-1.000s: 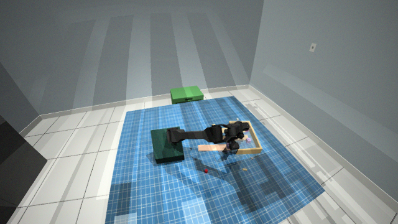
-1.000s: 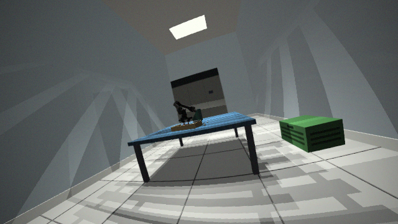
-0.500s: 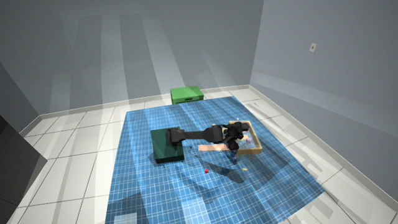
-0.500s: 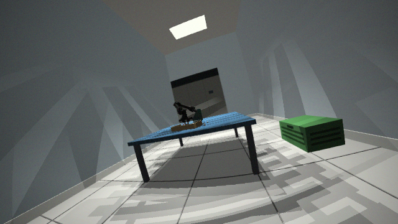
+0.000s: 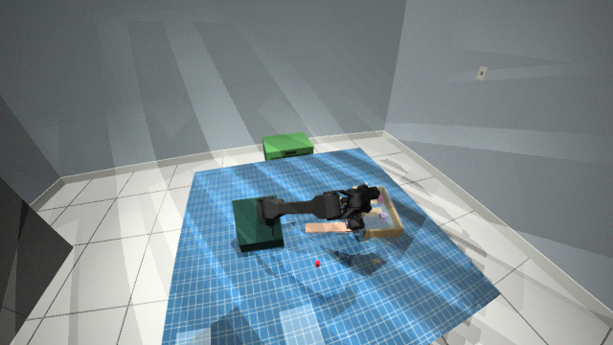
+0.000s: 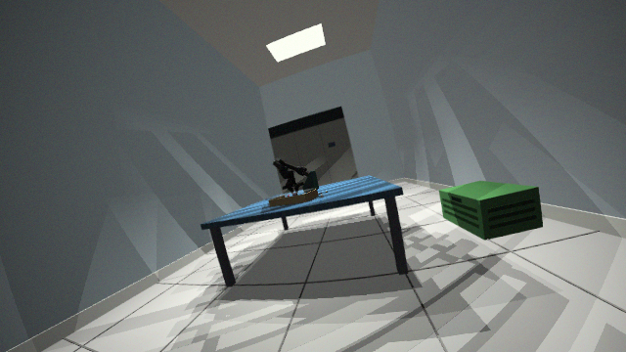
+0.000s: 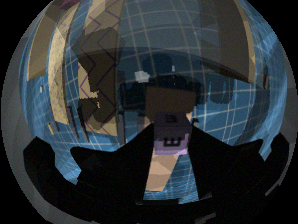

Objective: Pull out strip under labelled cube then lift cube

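The purple labelled cube [image 7: 171, 142] shows dark marks on its top and side in the wrist view. It is on the plain peach strip [image 5: 326, 228] [image 7: 161, 176], near the strip's tray-side end. Most of that strip shows outside the wooden tray [image 5: 394, 211] [image 6: 293, 199] [image 7: 241, 32]. My gripper [image 5: 354, 224] [image 7: 169, 127] is shut on the labelled cube, a finger at each side. Whether the cube touches the strip is unclear. A zigzag-patterned strip [image 7: 102, 17] and a speckled strip [image 7: 59, 70] lie to the left in the wrist view. The arm hides part of the tray.
A light purple cube [image 5: 383, 216] and a pink object [image 5: 380, 198] show in the tray area. A small red object [image 5: 317, 263] and a small orange piece [image 5: 377, 262] are on the blue table. The arm stands by a dark green block [image 5: 259, 232]. A green box [image 5: 287, 144] [image 6: 511, 207] stands beyond the table.
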